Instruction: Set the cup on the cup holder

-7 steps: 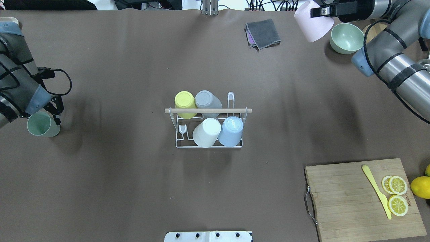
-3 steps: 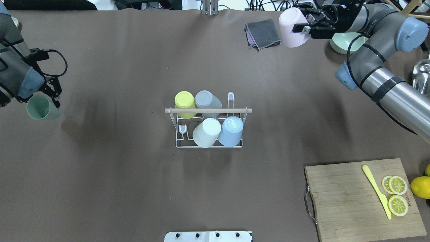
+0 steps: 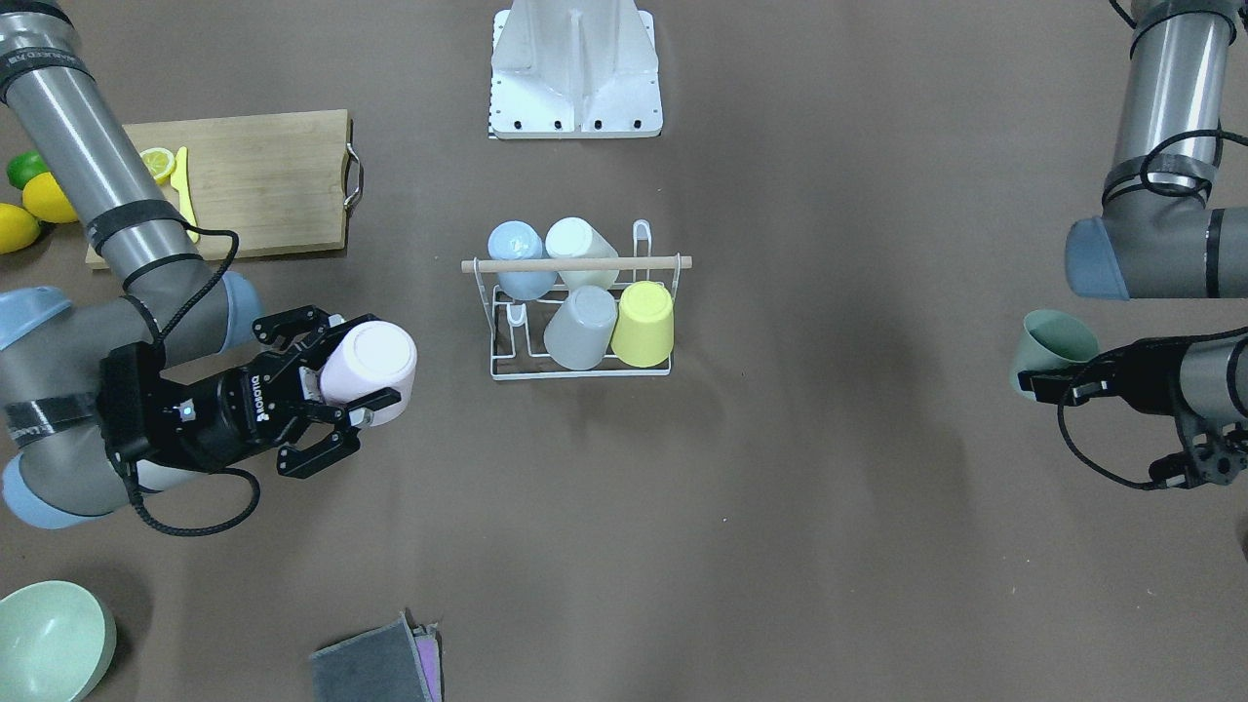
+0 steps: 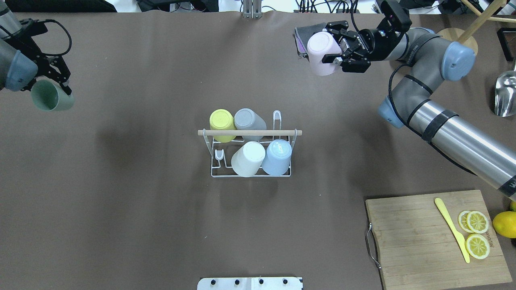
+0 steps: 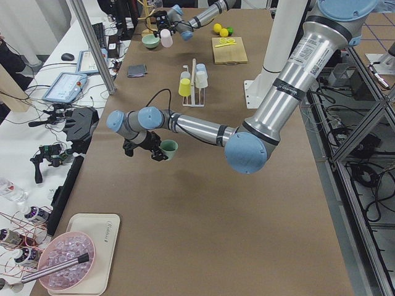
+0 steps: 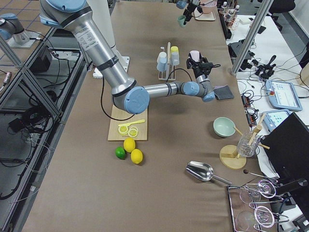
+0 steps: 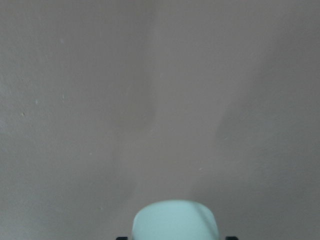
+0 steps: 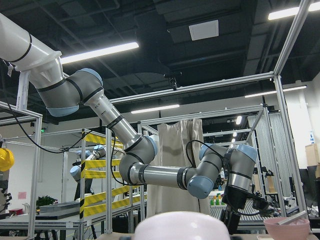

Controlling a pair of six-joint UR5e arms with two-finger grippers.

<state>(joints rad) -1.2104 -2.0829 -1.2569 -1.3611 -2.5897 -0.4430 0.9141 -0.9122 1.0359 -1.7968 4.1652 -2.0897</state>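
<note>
The white wire cup holder [image 4: 213, 161] with its wooden rod [image 4: 250, 132] stands mid-table and also shows in the front view [image 3: 485, 322]. It carries a yellow, a grey, a white and a blue cup upside down. My right gripper [image 4: 333, 50] is shut on a pink cup [image 4: 320, 56], held bottom-up in the air far right of the holder; the cup also shows in the front view [image 3: 370, 366]. My left gripper [image 4: 60, 86] is shut on a green cup [image 4: 50, 97], held on its side at the table's far left, and seen in the left wrist view [image 7: 175, 220].
A wooden cutting board [image 4: 419, 241] with lemon slices and a yellow knife [image 4: 451, 229] lies at the near right. A grey cloth [image 3: 375, 668], a green bowl [image 3: 49, 639] and a metal scoop [image 4: 506, 92] lie at the far right.
My right gripper has carried the pink cup leftward, over the grey cloth. My left gripper has carried the green cup away from the robot along the left edge.
</note>
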